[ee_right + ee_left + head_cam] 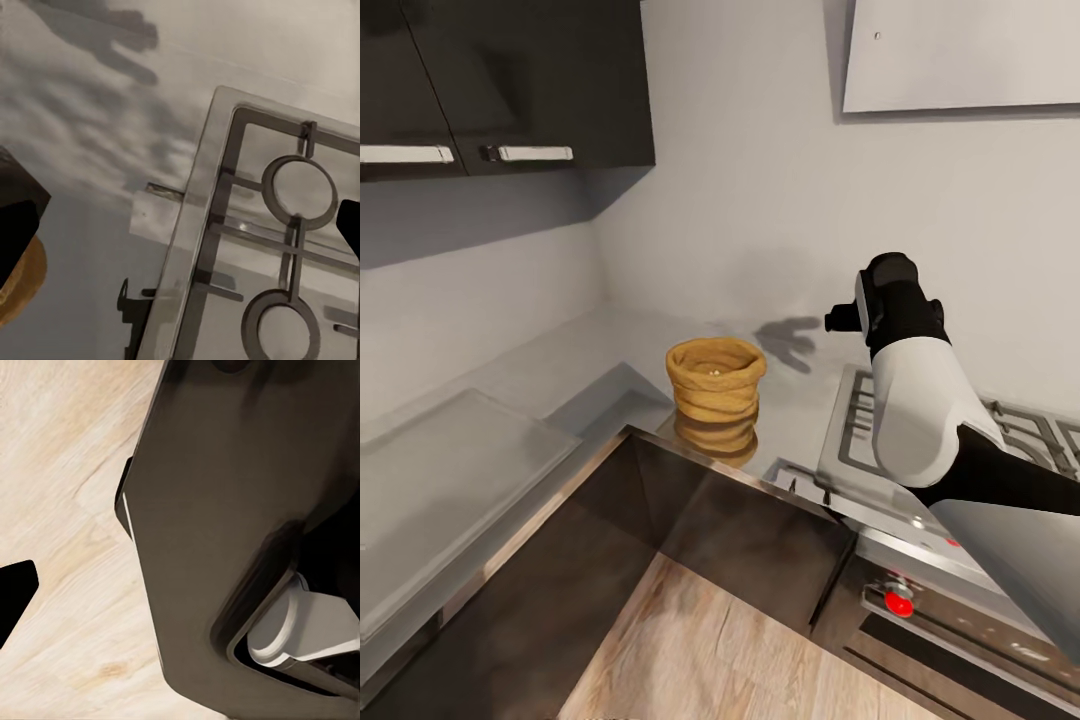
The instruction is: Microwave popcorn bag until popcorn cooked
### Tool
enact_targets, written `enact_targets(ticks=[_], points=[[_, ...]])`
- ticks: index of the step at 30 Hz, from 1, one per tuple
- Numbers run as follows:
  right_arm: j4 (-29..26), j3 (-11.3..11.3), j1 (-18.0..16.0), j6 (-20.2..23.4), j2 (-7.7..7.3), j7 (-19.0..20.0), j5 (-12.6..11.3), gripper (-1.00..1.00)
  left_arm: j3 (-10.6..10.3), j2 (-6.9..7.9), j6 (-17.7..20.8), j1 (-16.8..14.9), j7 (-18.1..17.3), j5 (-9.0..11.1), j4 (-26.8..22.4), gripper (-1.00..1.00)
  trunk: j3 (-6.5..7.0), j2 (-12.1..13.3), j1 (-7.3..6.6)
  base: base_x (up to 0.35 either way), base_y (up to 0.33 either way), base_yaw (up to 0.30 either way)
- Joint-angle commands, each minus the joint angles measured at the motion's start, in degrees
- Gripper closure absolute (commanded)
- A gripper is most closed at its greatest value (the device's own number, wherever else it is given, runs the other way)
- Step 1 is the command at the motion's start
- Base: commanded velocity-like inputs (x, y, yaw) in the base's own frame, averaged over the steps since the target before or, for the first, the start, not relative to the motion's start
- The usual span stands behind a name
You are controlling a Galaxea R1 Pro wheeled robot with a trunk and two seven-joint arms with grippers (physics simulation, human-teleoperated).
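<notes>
Kitchen corner, pale grey walls, dark upper cabinets (510, 80) w/ long silver handles up top, light wood floor (710, 650) below. Glossy grey countertop (550, 375) wraps round the corner over dark cabinet fronts.

Right gripper (187, 232): in the right wrist cam just two black fingertips (15, 225) at opposite edges of the frame, wide apart, nothing between them, so it's spread open & holding nothing. It hangs over the counter right at the edge of the gas hob (277, 225): the grate & two round burner rings sit under one finger, bare steel under the other. Its shadow falls on the counter/wall past the hob. In the head cam the right arm (910, 400) (white shell, black wrist) reaches over the hob, fingers hidden behind the wrist.

Popcorn bag (716, 392) stands upright on the countertop just beside the hob, near the counter's front edge, apart from the gripper. Tan rolled rim, wrinkled sides, reflection in the steel under it. A few pale bits of popcorn (713, 372) down in its mouth. An orange-tan sliver of the bag shows by one fingertip in the right wrist cam.

Below the hob: oven front w/ a red knob (899, 603).

Left gripper: left wrist cam has one black fingertip (15, 592) over the wood floor next to the robot's dark body; can't tell if open or closed.
</notes>
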Motion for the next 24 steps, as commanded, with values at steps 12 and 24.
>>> enact_targets(ticks=[12,24], points=[[0.1,-0.4,-0.1,0.1,0.07,0.6,0.3,-1.00,0.1,-0.04,-0.1,0.0,0.1,0.2,0.0,-1.00,2.10,4.8,-2.63,0.000,0.000,0.260],[1.9,-0.5,0.0,0.1,0.07,2.9,-0.1,-1.00,0.1,0.01,-0.1,0.0,0.1,0.2,-0.2,-1.00,3.36,7.6,-4.17,0.000,0.000,0.207]])
